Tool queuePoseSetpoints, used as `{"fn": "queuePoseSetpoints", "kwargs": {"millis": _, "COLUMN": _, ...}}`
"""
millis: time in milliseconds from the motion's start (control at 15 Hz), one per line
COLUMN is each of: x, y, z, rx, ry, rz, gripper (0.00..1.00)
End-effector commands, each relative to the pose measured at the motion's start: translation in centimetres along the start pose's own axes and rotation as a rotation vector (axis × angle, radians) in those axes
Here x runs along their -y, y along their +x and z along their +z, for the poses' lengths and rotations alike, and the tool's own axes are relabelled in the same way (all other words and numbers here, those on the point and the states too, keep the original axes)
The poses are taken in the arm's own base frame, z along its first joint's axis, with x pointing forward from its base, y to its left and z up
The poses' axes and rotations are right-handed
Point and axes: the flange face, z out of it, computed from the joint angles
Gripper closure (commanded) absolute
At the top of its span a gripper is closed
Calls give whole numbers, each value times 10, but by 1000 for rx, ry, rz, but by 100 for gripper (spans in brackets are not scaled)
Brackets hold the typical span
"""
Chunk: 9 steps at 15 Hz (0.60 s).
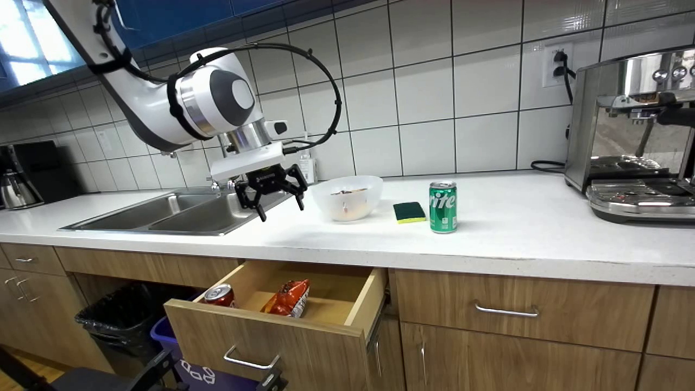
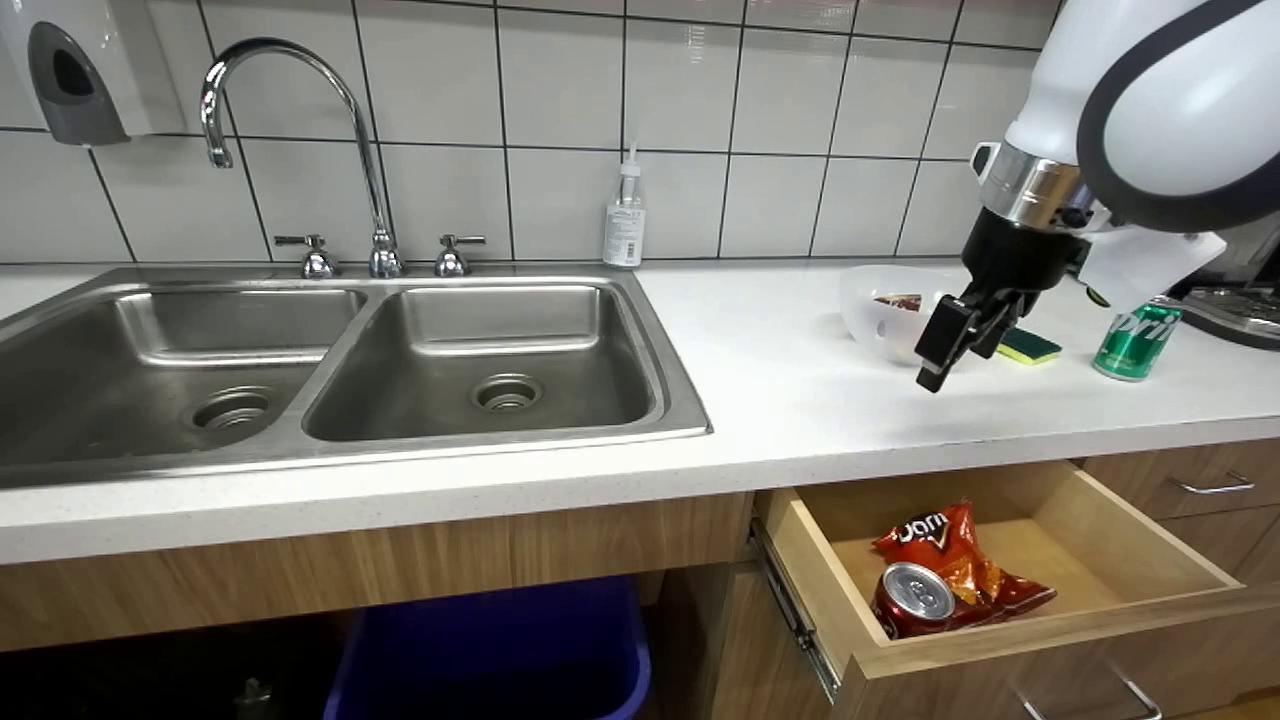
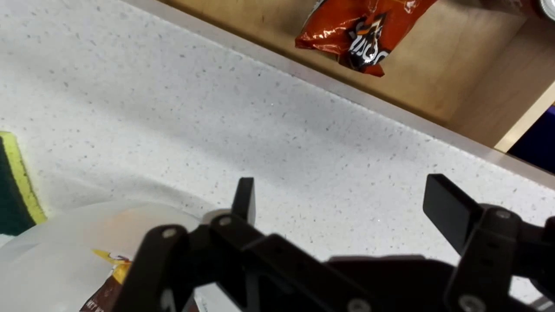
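Observation:
My gripper (image 1: 282, 212) is open and empty above the white counter, between the sink and a translucent bowl (image 1: 347, 203). In the wrist view the fingers (image 3: 340, 193) stand wide apart with only bare counter between them. The bowl (image 3: 52, 242) is beside the left finger and holds a brown and yellow wrapper (image 3: 104, 294). A green and yellow sponge (image 1: 409, 212) and an upright green Sprite can (image 1: 443, 207) stand right of the bowl. Below the counter, an open drawer (image 1: 304, 342) holds a red chip bag (image 2: 940, 550) and a red can (image 2: 915, 600).
A double steel sink (image 2: 660, 400) with a tall faucet (image 2: 290, 45) and a soap bottle (image 2: 625, 220) lies beside the gripper. An espresso machine (image 1: 630, 130) stands at the right. A blue bin (image 2: 500, 650) and a black-lined bin (image 1: 119, 320) are under the counter.

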Motion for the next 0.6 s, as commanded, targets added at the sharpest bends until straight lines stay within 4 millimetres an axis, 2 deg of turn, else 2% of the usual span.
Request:
{"fn": "queuePoseSetpoints", "kwargs": {"millis": 0, "x": -16, "y": 15, "z": -11, "rx": -15, "ry": -10, "rz": -5, "gripper": 0}}
{"fn": "queuePoseSetpoints", "kwargs": {"millis": 533, "x": -38, "y": 42, "z": -14, "rx": -58, "ry": -19, "rz": 17, "gripper": 0}}
